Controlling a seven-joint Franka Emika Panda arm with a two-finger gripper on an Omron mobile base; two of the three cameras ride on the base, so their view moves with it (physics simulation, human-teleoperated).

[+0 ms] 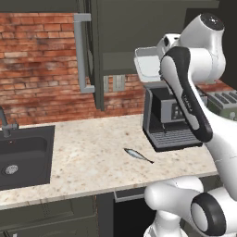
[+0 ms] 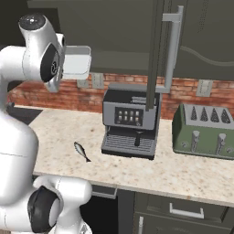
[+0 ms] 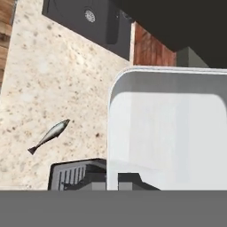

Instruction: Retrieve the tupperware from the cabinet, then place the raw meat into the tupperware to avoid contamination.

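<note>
The tupperware (image 1: 147, 64) (image 2: 76, 62), a translucent white shallow container, hangs in the air above the coffee machine, level with the bottom of the cabinet (image 1: 139, 28). My gripper (image 3: 117, 181) is shut on the tupperware (image 3: 168, 128) at its near wall. The cabinet door (image 1: 96, 55) (image 2: 155, 50) stands open, edge-on, with its grey bar handle (image 1: 82, 51) showing. The raw meat, a small silvery fish (image 1: 137, 155) (image 2: 82, 151) (image 3: 48, 136), lies on the speckled counter (image 1: 88, 152), below and left of the held container.
A dark coffee machine (image 1: 166, 120) (image 2: 130, 121) stands on the counter right of the fish. A green toaster (image 2: 203, 130) sits further right. The dark sink (image 1: 23, 155) (image 3: 88, 22) is at the counter's left end. A brick wall backs the counter.
</note>
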